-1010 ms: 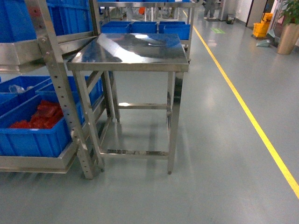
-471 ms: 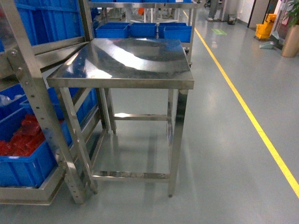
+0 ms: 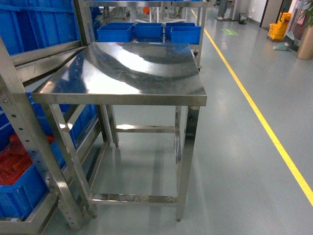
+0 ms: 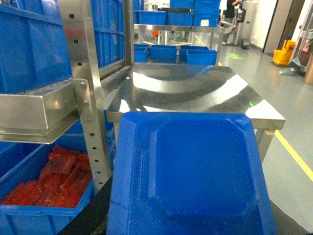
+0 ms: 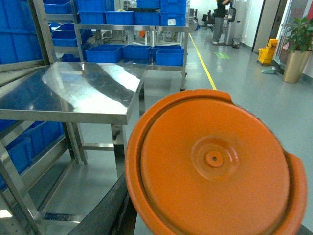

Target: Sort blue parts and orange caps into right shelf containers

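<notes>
Two loads ride toward the table (image 3: 122,73) — blue part (image 4: 195,171) left, orange cap (image 5: 215,161) right, jaws unseen, grip untellable — next needs crates (image 3: 19,186) beside it.

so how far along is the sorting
Early. Nothing visibly sorted yet. In hand: a blue part fills the left wrist view, an orange cap the right. The steel table is bare. Both still need dropping into crates.
</notes>
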